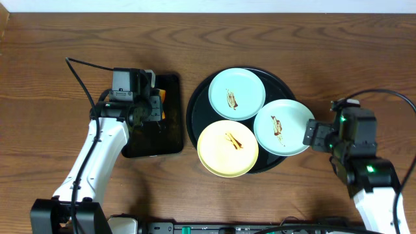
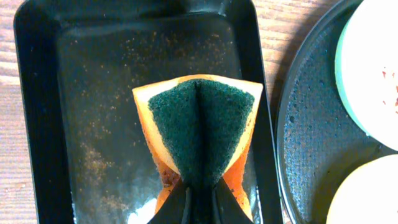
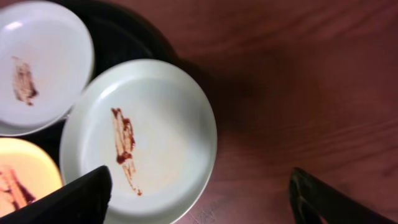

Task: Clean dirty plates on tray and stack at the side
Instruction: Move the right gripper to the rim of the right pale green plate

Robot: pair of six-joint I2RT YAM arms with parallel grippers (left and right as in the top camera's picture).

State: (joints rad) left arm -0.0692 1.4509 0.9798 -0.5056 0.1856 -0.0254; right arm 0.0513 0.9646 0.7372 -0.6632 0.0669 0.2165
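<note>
On bench (image 1: 312, 45), round black tray (image 1: 193, 110) holding all three plates, each with brown smear: blue-green plate (image 1: 236, 93) at back, second blue-green plate (image 1: 283, 127) on right and overhanging rim, yellow plate (image 1: 227, 148) at front. Just left of it, rectangular tray (image 2: 43, 124), speckled with crumbs, wet sheen. Left claw (image 2: 198, 198) clamped on folded orange sponge (image 2: 202, 118), green scrub side out, over rectangular tray. Right claw (image 3: 199, 202) spread apart at outer edge of second blue-green plate; contact unclear.
</note>
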